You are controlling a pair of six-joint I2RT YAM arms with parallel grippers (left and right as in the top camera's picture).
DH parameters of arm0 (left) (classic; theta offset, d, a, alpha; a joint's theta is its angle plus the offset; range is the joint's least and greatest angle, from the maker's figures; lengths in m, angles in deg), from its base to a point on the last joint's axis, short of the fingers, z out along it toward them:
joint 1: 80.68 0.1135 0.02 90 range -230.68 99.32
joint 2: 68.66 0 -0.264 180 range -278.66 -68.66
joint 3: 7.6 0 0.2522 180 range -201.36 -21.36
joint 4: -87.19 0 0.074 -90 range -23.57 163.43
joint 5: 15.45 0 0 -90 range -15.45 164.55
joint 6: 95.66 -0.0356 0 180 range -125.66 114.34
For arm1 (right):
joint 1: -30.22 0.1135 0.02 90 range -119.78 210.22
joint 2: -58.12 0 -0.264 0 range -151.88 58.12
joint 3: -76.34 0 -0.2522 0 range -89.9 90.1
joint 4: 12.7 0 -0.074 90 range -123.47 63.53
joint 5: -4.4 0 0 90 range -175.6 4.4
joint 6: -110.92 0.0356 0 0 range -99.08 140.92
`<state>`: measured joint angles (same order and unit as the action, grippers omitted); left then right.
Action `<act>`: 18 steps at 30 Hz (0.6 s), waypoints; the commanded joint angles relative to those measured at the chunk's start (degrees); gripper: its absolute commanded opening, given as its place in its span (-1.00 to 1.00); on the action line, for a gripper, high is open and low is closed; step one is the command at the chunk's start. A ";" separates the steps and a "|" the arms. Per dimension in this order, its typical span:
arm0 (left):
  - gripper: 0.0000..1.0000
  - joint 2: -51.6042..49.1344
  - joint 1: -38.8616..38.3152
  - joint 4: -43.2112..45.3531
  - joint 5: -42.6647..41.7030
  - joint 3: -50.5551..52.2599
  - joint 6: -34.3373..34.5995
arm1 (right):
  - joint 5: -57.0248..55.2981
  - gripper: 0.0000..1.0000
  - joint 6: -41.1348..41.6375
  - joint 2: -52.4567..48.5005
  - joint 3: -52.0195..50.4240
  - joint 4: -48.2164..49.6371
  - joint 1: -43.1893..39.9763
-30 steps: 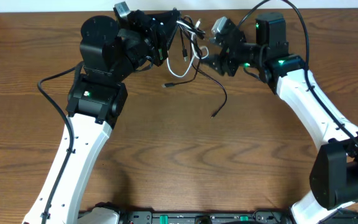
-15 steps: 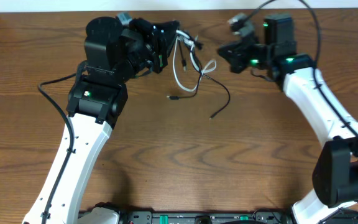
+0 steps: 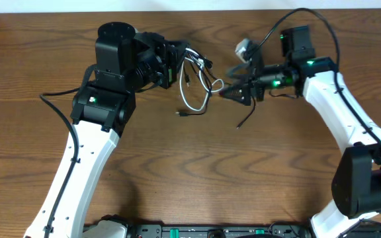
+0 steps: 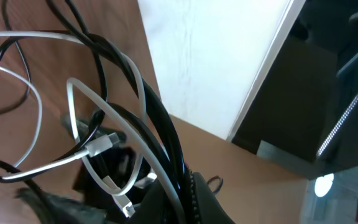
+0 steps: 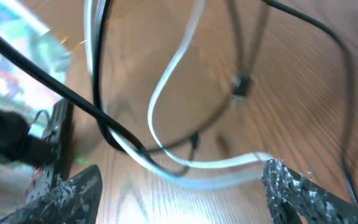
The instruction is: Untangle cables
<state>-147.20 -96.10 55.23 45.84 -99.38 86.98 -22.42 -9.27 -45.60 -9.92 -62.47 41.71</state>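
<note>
The white cable (image 3: 192, 104) and the black cable (image 3: 246, 118) hang tangled from my left gripper (image 3: 175, 63), which is shut on the bundle at the back of the table. In the left wrist view both cords run between the fingers (image 4: 180, 198), with a white plug (image 4: 103, 145) dangling in front. My right gripper (image 3: 233, 92) is open, over the table just right of the tangle. In the right wrist view the white cable (image 5: 219, 167) and a black strand (image 5: 114, 134) cross between its spread fingers (image 5: 179, 193), not gripped.
The wooden table (image 3: 197, 172) stretches toward the front. A thick black arm cable (image 3: 58, 106) loops at the left by the left arm. The table's back edge meets a white wall (image 3: 210, 5).
My right gripper has swung from the back right toward the front, beside the tangle. The cable loops have sagged and shifted slightly. The left gripper has stayed shut on the bundle.
</note>
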 commanded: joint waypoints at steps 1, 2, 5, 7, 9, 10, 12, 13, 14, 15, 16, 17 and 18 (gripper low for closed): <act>-0.85 1.09 0.09 0.26 -3.28 0.07 0.92 | 7.96 0.57 -9.64 -3.37 0.46 0.31 0.55; -0.85 1.09 0.09 0.24 -3.26 0.07 0.92 | 8.17 0.54 -9.77 -3.96 0.46 0.28 0.83; -0.85 1.09 0.09 0.26 -3.28 0.07 0.92 | 7.93 0.47 -9.86 -5.70 0.46 0.24 1.73; -0.85 1.09 0.09 0.26 -3.39 0.07 0.92 | 7.98 0.32 -10.21 -6.95 0.46 0.48 2.49; -0.85 1.09 0.09 0.24 -3.74 0.07 0.92 | 8.26 -0.07 -10.16 -7.26 0.46 1.64 2.89; -0.85 1.09 0.09 0.24 -3.74 0.07 0.92 | 8.55 -0.37 -10.01 -7.26 0.46 3.39 3.17; -0.85 1.09 0.09 0.24 -3.67 0.07 0.92 | 8.55 -0.63 -6.69 -7.26 0.46 6.78 3.19; -0.85 1.09 0.09 0.24 -3.67 0.07 0.92 | 8.09 -0.78 -4.92 -7.26 0.46 7.89 3.08; -0.85 1.09 0.09 0.24 -3.67 0.07 0.92 | 7.65 -0.90 -4.00 -7.26 0.46 8.22 2.91; -0.85 1.09 0.09 0.24 -3.67 0.07 0.92 | 6.58 -0.98 -2.19 -7.26 0.46 8.66 2.56; -0.85 1.09 0.09 0.24 -3.65 0.07 0.92 | 4.59 -0.98 0.63 -7.26 0.46 9.01 2.05; -0.85 1.09 0.11 0.24 -3.63 0.07 0.92 | 1.44 -0.98 4.61 -7.26 0.46 9.29 1.51; -0.85 1.09 0.11 0.26 -3.41 0.07 0.92 | -4.13 -0.98 10.45 -7.26 0.46 9.29 0.85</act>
<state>-147.20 -96.10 55.21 43.15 -99.38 87.54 -18.51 -9.93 -52.42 -9.92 -53.32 43.98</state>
